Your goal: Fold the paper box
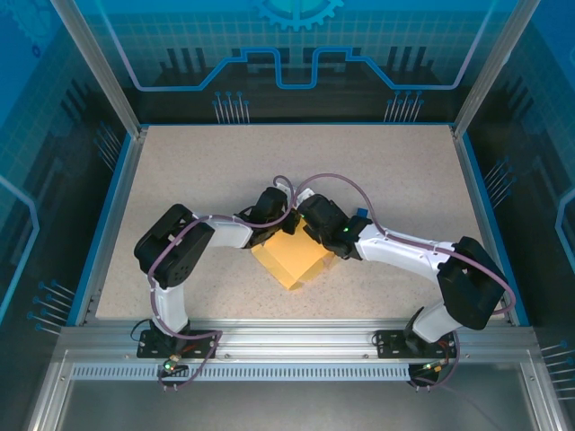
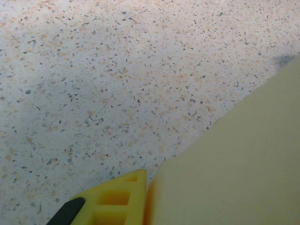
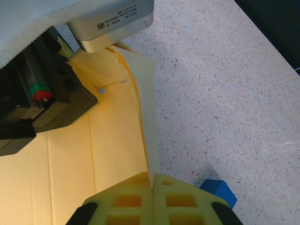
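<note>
Gripping a raised flap of the paper box (image 3: 112, 145), the right end effector (image 3: 153, 178) is clenched.

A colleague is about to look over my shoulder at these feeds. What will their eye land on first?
Most likely the pale yellow paper box in the middle of the speckled table. Next, in the right wrist view, the right gripper shut on a thin raised edge of that card, with a small blue object on the table just beside it.
</note>
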Available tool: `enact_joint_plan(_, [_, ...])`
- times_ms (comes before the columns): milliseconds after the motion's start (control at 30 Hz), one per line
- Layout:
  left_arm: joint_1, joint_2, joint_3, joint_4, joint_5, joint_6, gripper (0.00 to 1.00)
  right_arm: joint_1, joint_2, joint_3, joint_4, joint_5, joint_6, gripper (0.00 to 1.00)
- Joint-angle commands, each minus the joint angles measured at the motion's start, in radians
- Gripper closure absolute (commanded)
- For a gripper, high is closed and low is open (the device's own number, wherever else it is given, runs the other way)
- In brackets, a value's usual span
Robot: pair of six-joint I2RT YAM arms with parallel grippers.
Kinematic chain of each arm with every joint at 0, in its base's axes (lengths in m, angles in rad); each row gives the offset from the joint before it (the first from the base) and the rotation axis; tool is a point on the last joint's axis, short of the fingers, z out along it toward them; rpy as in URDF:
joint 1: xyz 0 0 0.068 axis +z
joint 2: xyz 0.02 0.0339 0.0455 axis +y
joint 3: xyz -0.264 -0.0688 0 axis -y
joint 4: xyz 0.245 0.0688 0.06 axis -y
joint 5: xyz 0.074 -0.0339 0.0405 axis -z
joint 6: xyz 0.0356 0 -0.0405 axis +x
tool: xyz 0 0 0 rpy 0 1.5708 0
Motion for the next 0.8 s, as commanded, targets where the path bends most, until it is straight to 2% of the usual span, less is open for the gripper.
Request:
enact_joint_plan(0, [0.061,0.019,0.016,0.007,-0.188,-0.095,0.90,0.056,-0.021,-0.023,-0.107,-0.039,0.026,1.00])
enact_joint_plan(133, [0.063,0.013,0.001,0.063,-0.036,-0.047,0.79,0.036,-0.014,-0.008,-0.120,-0.026,0.026,1.00])
enact_joint_plan(233, [0.063,-0.003,-0.009,0.079,0.027,-0.032,0.69,0.026,-0.015,0.001,-0.126,-0.024,0.027,1.00])
enact_joint_plan(433, [0.072,-0.048,-0.040,0.137,0.113,-0.019,0.56,0.021,-0.015,-0.002,-0.125,-0.030,0.026,1.00])
enact_joint_plan(767, [0.086,-0.089,-0.039,0.148,0.217,0.022,0.41,0.022,-0.011,-0.006,-0.121,-0.035,0.028,1.00])
